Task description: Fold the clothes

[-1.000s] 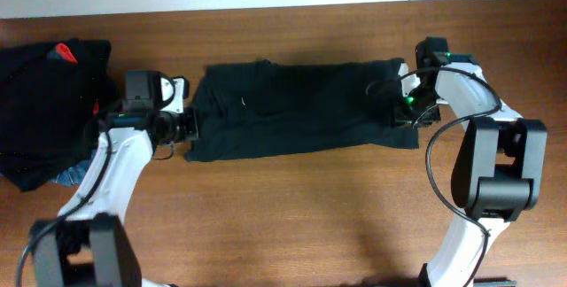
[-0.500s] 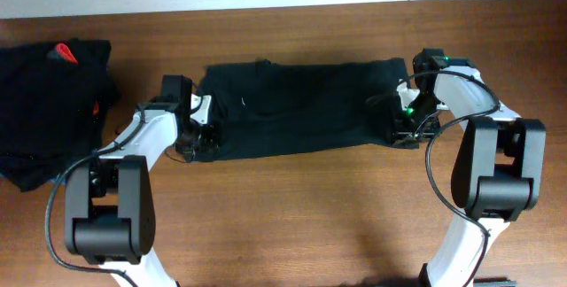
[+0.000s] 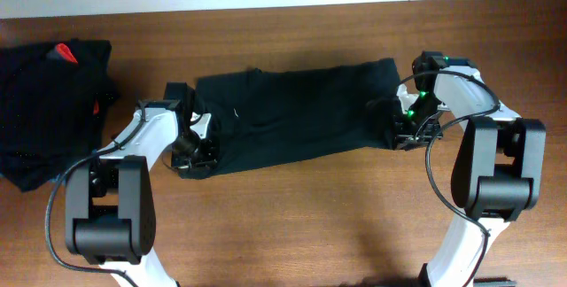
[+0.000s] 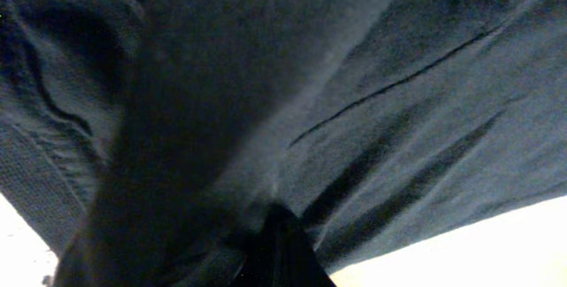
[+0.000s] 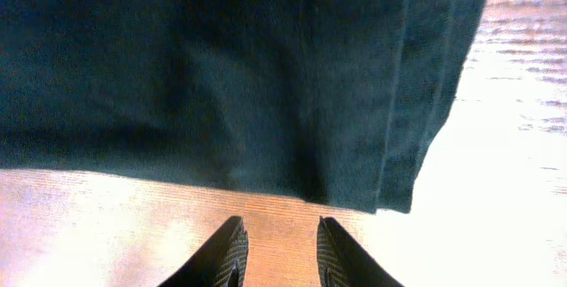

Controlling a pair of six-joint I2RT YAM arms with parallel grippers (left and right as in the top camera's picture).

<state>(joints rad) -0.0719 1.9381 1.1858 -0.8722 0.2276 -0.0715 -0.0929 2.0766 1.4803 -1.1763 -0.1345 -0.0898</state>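
A plain black garment [image 3: 292, 114] lies as a long folded strip across the table, slanting down to the left, with a small white mark [image 3: 236, 110] near its left part. My left gripper [image 3: 190, 152] is at its lower left corner. In the left wrist view the black fabric [image 4: 399, 101] fills the frame around the closed fingertips [image 4: 276, 252]. My right gripper [image 3: 403, 132] is at the garment's right end. In the right wrist view its fingers [image 5: 279, 252] are apart over bare wood, just short of the garment's edge [image 5: 221, 74].
A heap of other black clothes [image 3: 44, 110] with a red patch [image 3: 64, 53] lies at the far left. The brown wooden table [image 3: 310, 225] ends at a white strip along the back.
My left gripper has moved toward the front left, pulling the garment's left end with it, so the strip now slants. The right gripper has barely moved.
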